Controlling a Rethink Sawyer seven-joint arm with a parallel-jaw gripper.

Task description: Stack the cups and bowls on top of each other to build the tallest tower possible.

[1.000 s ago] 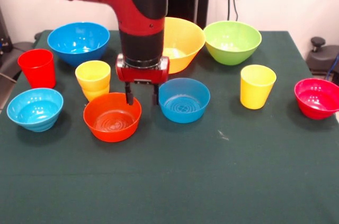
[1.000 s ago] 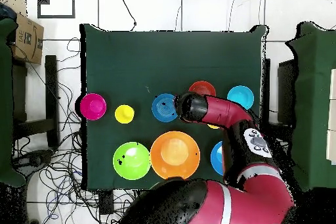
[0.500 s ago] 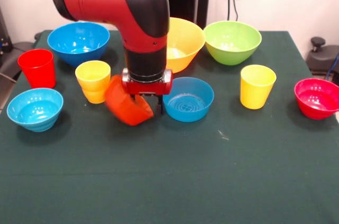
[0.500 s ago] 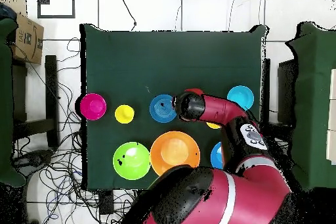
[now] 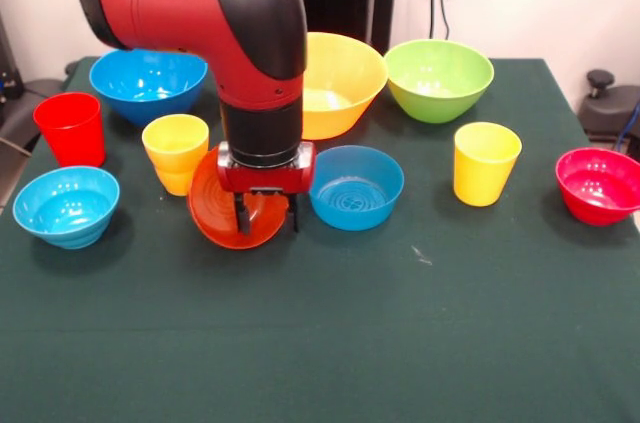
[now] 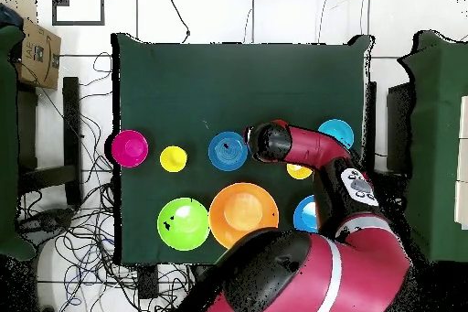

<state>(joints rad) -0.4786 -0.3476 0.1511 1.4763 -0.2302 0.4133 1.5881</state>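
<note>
My gripper point(image 5: 267, 223) is open over the wall of the small orange-red bowl point(image 5: 225, 213), one finger inside and one outside. The bowl is tipped on its side, its opening faces the camera, and its lower rim is at the cloth. The small blue bowl point(image 5: 355, 186) sits right beside it. To its left stand the nested yellow-orange cups point(image 5: 176, 151), the red cup point(image 5: 71, 128) and the light-blue bowl point(image 5: 66, 205). In the overhead view the arm's wrist point(image 6: 267, 142) hides the gripper and the tipped bowl, next to the small blue bowl point(image 6: 228, 151).
At the back stand the medium blue bowl point(image 5: 147, 78), the large yellow-orange bowl point(image 5: 340, 83) and the lime green bowl point(image 5: 438, 78). A yellow cup point(image 5: 485, 163) and the crimson bowl point(image 5: 598, 185) are on the right. The green cloth point(image 5: 400, 343) covers the table.
The orange-red bowl tipped from upright onto its side. The arm shifted slightly towards the yellow-orange cups.
</note>
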